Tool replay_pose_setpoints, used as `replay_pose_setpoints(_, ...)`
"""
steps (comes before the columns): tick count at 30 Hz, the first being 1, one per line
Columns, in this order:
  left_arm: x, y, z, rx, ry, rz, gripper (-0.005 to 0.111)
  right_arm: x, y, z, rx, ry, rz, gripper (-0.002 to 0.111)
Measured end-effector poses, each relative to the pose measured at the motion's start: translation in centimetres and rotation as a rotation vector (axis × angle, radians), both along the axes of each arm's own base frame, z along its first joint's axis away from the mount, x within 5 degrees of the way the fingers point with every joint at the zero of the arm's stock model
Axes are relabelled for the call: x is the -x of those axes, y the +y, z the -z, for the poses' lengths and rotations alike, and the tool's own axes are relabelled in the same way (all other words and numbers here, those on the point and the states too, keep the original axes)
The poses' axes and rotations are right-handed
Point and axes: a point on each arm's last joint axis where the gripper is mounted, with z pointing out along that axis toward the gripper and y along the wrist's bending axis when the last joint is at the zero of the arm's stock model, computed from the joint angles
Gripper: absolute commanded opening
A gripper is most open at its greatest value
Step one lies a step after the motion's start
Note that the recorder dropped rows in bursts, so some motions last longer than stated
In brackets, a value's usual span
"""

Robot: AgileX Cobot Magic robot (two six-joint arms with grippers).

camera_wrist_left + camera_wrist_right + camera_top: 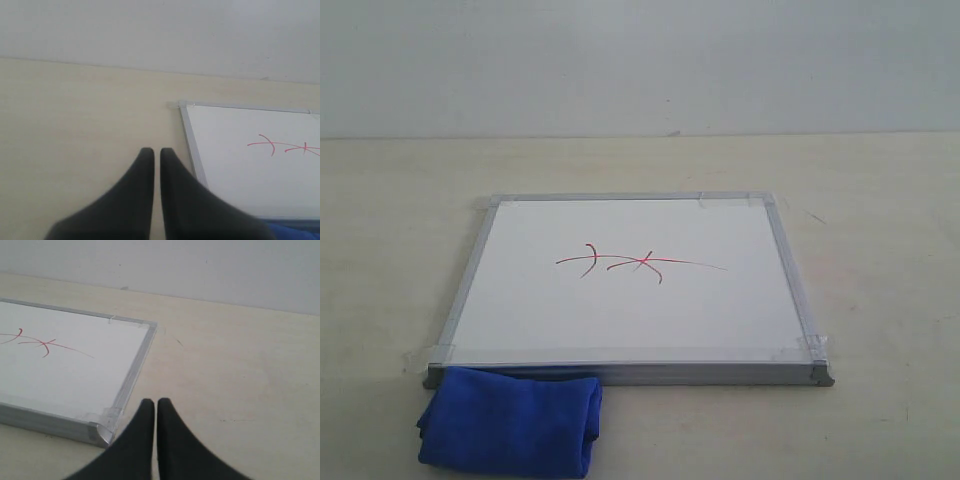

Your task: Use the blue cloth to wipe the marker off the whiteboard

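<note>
The whiteboard point(630, 320) lies flat in the middle of the table, silver-framed, with tape at its corners. Red marker strokes point(640, 264) cross its centre: a long wavy line with short curved lines over it. The blue cloth point(510, 421) sits bundled against the board's near left corner. Neither arm shows in the exterior view. My left gripper point(156, 151) is shut and empty, above bare table beside the board's left frame point(192, 150); a sliver of the cloth point(295, 231) shows there. My right gripper point(154, 402) is shut and empty, just off the board's near right corner point(102, 427).
A pale wooden table point(880, 200) surrounds the board, ending at a plain white wall point(640, 60) behind. A few small dark specks mark the table point(179, 343) to the right of the board.
</note>
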Motion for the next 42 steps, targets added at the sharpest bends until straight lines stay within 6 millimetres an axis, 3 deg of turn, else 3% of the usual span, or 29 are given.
replay_pose_setpoints(6, 0.0, 0.0, 0.0, 0.000, 0.000, 0.000, 0.004, -0.1, 0.1, -3.4, -0.071, -0.367, -0.011, 0.000)
replay_pose_setpoints(11, 0.0, 0.0, 0.0, 0.000, 0.000, 0.000, 0.004, 0.0, 0.1, -7.1, -0.089, -0.316, -0.004, 0.000)
replay_pose_setpoints(13, 0.0, 0.0, 0.0, 0.000, 0.000, 0.000, 0.004, -0.7, 0.1, -9.8, -0.086, -0.261, 0.000, 0.000)
replay_pose_setpoints(16, 0.0, 0.0, 0.0, 0.000, 0.000, 0.000, 0.004, -3.3, 0.4, -12.4, -0.076, -0.157, 0.004, 0.000)
replay_pose_setpoints(18, 0.0, 0.0, 0.0, 0.000, 0.000, 0.000, 0.004, -4.7, 0.5, -13.0, -0.074, -0.141, 0.003, 0.000)
replay_pose_setpoints(27, 0.0, 0.0, 0.0, 0.000, 0.000, 0.000, 0.004, -5.9, 0.6, -14.0, -0.088, -0.239, -0.003, 0.000)
replay_pose_setpoints(30, 0.0, 0.0, 0.0, 0.000, 0.000, 0.000, 0.004, -6.4, 0.7, -13.7, -0.094, -0.213, -0.001, 0.000)
replay_pose_setpoints(34, 0.0, 0.0, 0.0, 0.000, 0.000, 0.000, 0.004, -8.5, 0.9, -13.0, -0.123, -0.116, 0.006, 0.000)
replay_pose_setpoints(38, 0.0, 0.0, 0.0, 0.000, 0.000, 0.000, 0.004, -11.5, 2.7, -12.4, -0.055, 0.011, -0.087, 0.000)
replay_pose_setpoints(42, 0.0, 0.0, 0.0, 0.000, 0.000, 0.000, 0.004, -14.0, 6.8, -12.7, 0.095, 0.089, -0.294, 0.000)
